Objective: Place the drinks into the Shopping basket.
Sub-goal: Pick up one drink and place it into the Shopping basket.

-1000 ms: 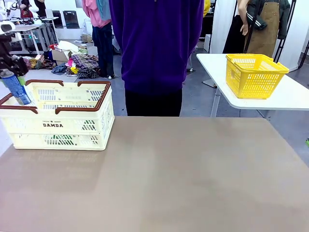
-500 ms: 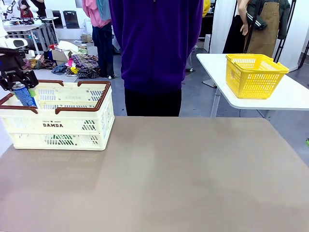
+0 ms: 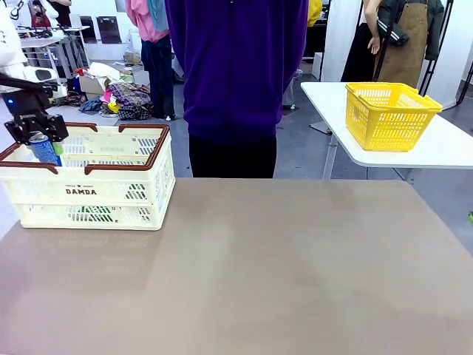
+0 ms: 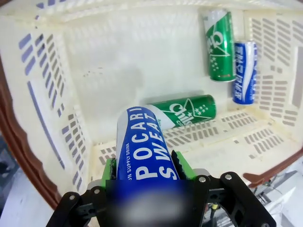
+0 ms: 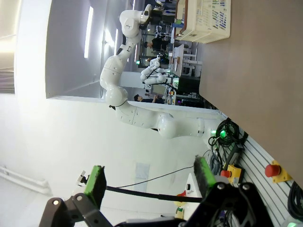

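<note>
Bottom of the left wrist view: the left gripper (image 4: 144, 177) is clamped on a blue can (image 4: 142, 151), green pads hugging both sides, jaws only as wide as the can. Past it, lying on the floor of the cream basket (image 4: 57, 90), are two green cans (image 4: 187, 111) (image 4: 220, 45) and a second blue one (image 4: 245, 71) at upper right. In the front view, that basket sits at the left edge of the table (image 3: 259, 274). The right gripper (image 5: 149, 182) is wide open, holding nothing.
</note>
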